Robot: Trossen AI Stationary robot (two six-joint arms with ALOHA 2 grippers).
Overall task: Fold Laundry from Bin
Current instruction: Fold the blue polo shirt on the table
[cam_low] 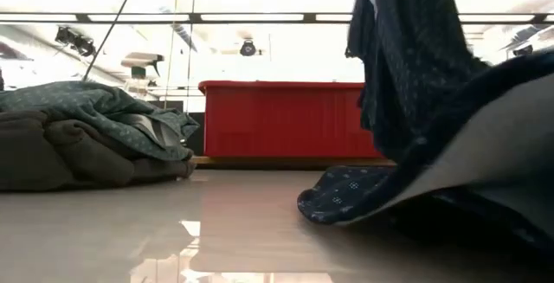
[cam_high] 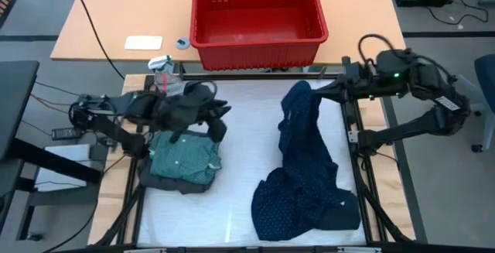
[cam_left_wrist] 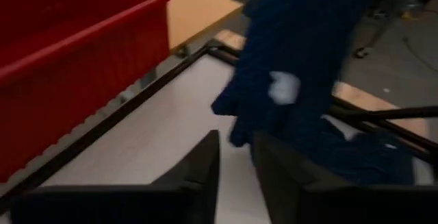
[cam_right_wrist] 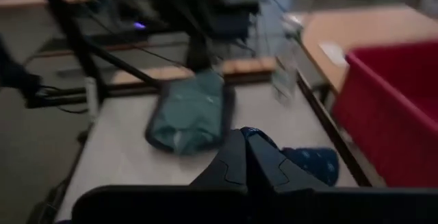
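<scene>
A navy dotted garment (cam_high: 305, 156) hangs from my right gripper (cam_high: 311, 90) near the table's far right; in the low view the garment (cam_low: 407, 58) drapes down to the table. A folded teal-green dotted shirt (cam_high: 184, 156) lies on a dark grey piece (cam_high: 166, 182) at the table's left. My left gripper (cam_high: 218, 120) hovers just beyond that pile, empty, with a narrow gap between its fingers (cam_left_wrist: 205, 166). The red bin (cam_high: 257, 17) stands empty on the wooden table behind. My right gripper pinches the navy garment's upper end (cam_high: 298, 92) between its two shut fingers (cam_right_wrist: 236, 159), coming in about level from the table's right side. A bit of cloth (cam_right_wrist: 309, 162) shows beside the fingertips. The garment hangs slack below, and its lower part (cam_high: 305, 203) lies bunched on the table.
A spray bottle (cam_high: 162, 69) stands at the work table's far left corner. A white card (cam_high: 143, 42) and a small round object (cam_high: 182, 42) lie on the wooden table. The white surface between the pile and the navy garment (cam_high: 240, 168) is bare.
</scene>
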